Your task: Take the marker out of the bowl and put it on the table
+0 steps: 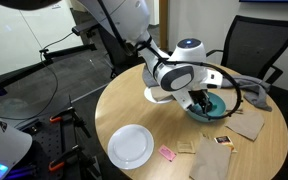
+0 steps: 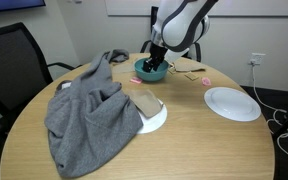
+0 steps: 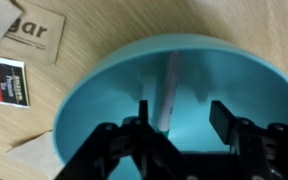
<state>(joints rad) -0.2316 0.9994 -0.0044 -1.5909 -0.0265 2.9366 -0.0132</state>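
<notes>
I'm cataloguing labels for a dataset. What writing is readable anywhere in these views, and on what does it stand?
"gar": dark letters on the brown paper packet in the wrist view, its start hidden by another piece of paper.
Red-and-black packet: pale print, too blurred to read.
Both exterior views: nothing legible.

Bowl (image 3: 94, 100) teal-blue — table (image 3: 246, 24) light wood grain; plate (image 1: 131, 146) white; cloth (image 2: 84, 120) grey.

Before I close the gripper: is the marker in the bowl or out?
In. The wrist view shows the marker lying inside the bowl, between the fingertips of the open gripper, not gripped.
</notes>
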